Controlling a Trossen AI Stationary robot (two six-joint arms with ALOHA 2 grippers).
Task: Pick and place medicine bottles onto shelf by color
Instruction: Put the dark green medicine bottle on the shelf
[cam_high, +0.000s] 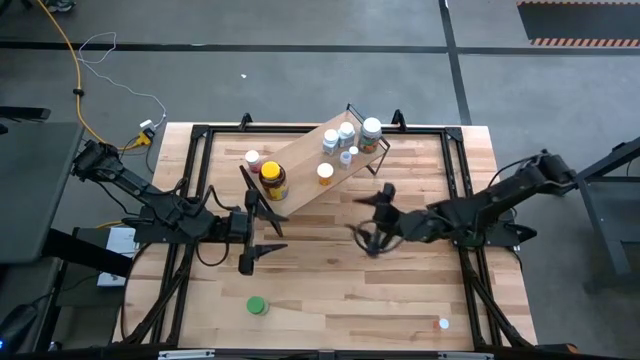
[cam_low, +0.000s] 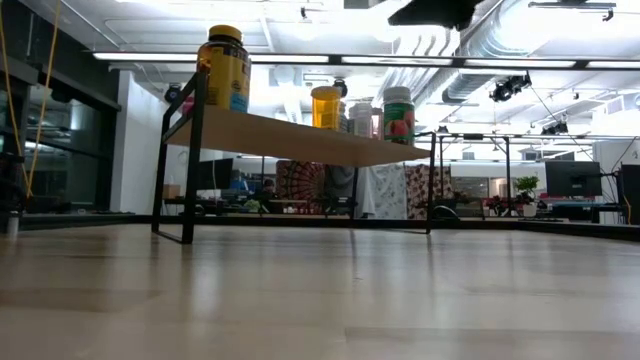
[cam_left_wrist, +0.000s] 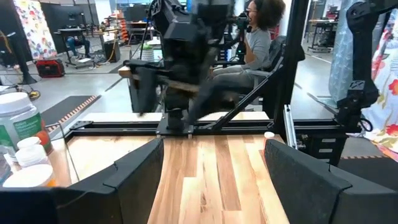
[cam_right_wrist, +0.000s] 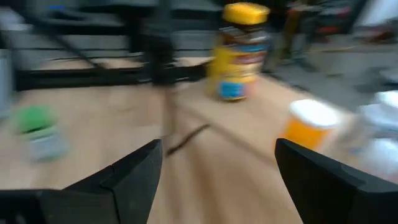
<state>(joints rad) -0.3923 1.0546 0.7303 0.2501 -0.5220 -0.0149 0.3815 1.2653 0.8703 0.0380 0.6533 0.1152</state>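
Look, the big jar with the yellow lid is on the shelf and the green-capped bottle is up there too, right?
Not quite. The big jar with the yellow lid is on the shelf, but the green-capped bottle is not. The high view shows it standing alone on the table, near the front edge, far from the shelf.

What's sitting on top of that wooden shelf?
On the shelf stand an amber jar with a yellow lid, an orange bottle and several white-capped bottles. Their labels cannot be read from above.
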